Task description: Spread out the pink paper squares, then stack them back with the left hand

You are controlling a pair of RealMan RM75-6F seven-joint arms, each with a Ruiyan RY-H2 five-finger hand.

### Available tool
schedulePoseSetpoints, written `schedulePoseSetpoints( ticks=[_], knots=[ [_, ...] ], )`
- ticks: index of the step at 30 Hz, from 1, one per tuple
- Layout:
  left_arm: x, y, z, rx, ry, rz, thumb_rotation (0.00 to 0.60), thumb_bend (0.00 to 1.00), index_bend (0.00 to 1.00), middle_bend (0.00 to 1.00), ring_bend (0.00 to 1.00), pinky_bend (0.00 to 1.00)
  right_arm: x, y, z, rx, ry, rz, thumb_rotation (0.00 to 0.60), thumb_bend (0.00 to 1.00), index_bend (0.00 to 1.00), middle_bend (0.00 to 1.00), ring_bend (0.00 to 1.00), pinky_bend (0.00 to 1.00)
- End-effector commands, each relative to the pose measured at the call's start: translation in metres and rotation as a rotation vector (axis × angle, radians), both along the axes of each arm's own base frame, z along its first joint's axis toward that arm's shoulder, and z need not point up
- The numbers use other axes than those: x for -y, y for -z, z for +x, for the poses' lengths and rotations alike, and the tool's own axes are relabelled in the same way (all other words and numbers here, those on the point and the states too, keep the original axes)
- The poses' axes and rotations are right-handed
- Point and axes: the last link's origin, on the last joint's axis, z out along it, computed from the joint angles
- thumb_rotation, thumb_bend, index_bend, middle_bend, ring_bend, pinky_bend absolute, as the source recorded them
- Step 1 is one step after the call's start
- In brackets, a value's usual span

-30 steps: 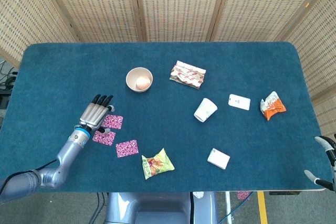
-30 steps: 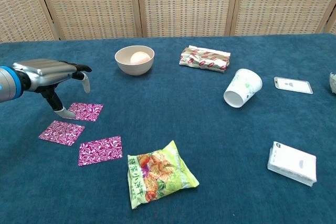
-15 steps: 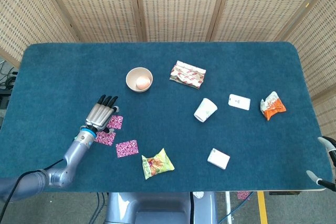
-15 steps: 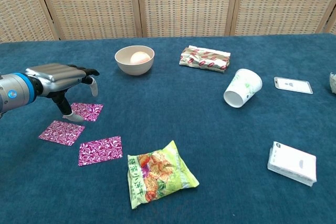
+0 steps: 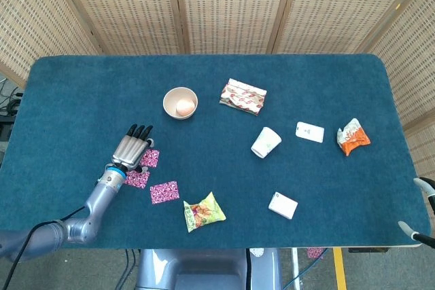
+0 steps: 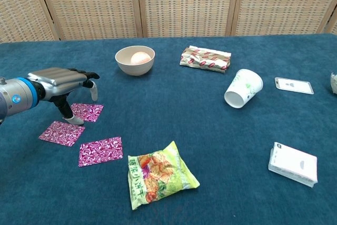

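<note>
Three pink patterned paper squares lie apart on the blue cloth at the front left: a far one (image 6: 88, 111) (image 5: 151, 158), a left one (image 6: 61, 133) (image 5: 137, 179) and a near one (image 6: 100, 151) (image 5: 164, 191). My left hand (image 6: 64, 79) (image 5: 133, 146) hovers palm down over the far square's left part, fingers stretched forward. Its thumb points down at that square's near edge. It holds nothing. Only two spread fingertips of my right hand (image 5: 420, 208) show at the table's front right corner, with nothing between them.
A snack bag (image 6: 158, 175) lies right of the near square. Further back stand a bowl (image 6: 135, 59) with an egg and a wrapped packet (image 6: 206, 58). A tipped paper cup (image 6: 243, 88), a card (image 6: 294, 85) and a white pack (image 6: 293, 164) lie to the right.
My left hand has slid right over the far square and sunk a little, bringing the thumb tip to its near edge. The squares have not moved.
</note>
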Motion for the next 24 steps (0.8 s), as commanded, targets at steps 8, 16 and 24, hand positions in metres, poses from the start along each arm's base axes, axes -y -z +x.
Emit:
schedulePoseSetpoints(
  ticks=[8, 16, 24],
  knots=[
    [0.0, 0.0038, -0.0014, 0.0, -0.013, -0.003, 0.534, 0.22, 0.34, 0.0, 0.0, 0.0, -0.0009, -0.0002, -0.0008, 0.0, 0.006, -0.001, 0.6, 0.13, 0.17, 0.2, 0.0, 0.0],
    [-0.0003, 0.0038, -0.003, -0.003, -0.022, 0.0, 0.545, 0.22, 0.34, 0.0, 0.0, 0.0, -0.0009, -0.0003, -0.0018, 0.001, 0.009, 0.0, 0.6, 0.13, 0.17, 0.2, 0.0, 0.0],
    [0.0004, 0.0021, -0.0041, 0.001, -0.03, 0.002, 0.552, 0.24, 0.35, 0.0, 0.0, 0.0, -0.0011, -0.0003, -0.0028, 0.003, 0.011, -0.001, 0.6, 0.13, 0.17, 0.2, 0.0, 0.0]
  ],
)
